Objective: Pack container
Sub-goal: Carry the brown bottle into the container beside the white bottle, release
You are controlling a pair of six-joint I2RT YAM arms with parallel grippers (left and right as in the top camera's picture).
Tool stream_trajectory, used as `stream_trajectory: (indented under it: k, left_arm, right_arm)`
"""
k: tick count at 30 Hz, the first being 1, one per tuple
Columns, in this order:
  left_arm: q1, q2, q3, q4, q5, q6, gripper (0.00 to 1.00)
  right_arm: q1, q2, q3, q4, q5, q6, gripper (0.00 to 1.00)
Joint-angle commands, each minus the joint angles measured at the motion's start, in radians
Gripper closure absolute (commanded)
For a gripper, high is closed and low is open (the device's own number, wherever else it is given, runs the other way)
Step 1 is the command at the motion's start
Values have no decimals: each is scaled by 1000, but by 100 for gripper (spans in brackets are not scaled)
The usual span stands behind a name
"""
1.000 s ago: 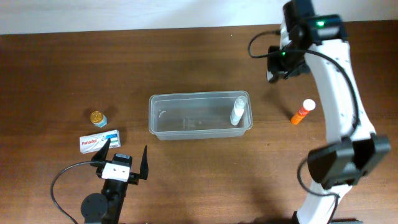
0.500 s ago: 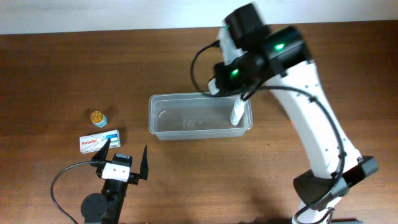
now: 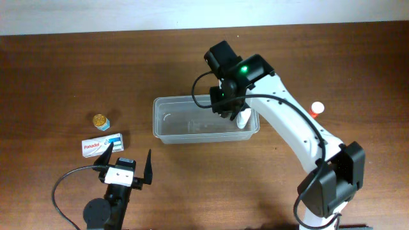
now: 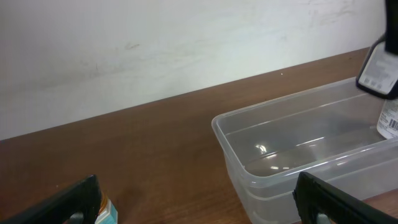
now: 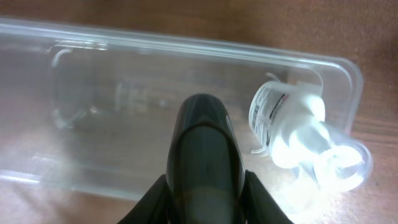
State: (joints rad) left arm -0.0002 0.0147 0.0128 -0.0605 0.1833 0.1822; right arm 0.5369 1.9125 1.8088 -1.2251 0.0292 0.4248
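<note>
The container (image 3: 185, 126) is a clear, shallow plastic tub at the table's middle. It also shows in the left wrist view (image 4: 280, 146) and the right wrist view (image 5: 93, 74). A white bottle (image 3: 243, 119) stands in its right end (image 5: 292, 121). My right gripper (image 3: 227, 105) hangs over the tub's right half, shut on a dark rounded bottle (image 5: 204, 143). My left gripper (image 3: 129, 153) is open and empty near the front edge, left of the tub (image 4: 202, 208).
A Panadol box (image 3: 102, 144) lies just beyond the left gripper, and a small gold-lidded jar (image 3: 100, 121) stands behind it. An orange tube with a white cap (image 3: 316, 109) stands right of the tub, partly hidden by the right arm.
My right arm has swung from the far right of the table leftward and now hangs over the tub's right half. The left arm has not moved.
</note>
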Motion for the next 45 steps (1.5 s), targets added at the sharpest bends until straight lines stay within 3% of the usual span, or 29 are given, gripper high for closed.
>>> stream_trajectory:
  k: [1,17,34,39,45]
  left_arm:
    - [5,-10,-3,-4,-5,-9,1]
    - [5,-10,-3,-4,-5,-9,0]
    - [5,-10,-3,-5,-5,-9,1]
    - [5,-10,-3,-4,-5,-9,1]
    - [5,-10,-3,-5,-5,-9,0]
  right_arm:
    - [6,-2,-56,48,74,66,74]
    - [4,21,-206,184,145,169,75]
    - [-1,93,-222,228,144,187,74]
    - [-9,93,-222,224,141,187,62]
    - [-9,93,-222,224,140,187,62]
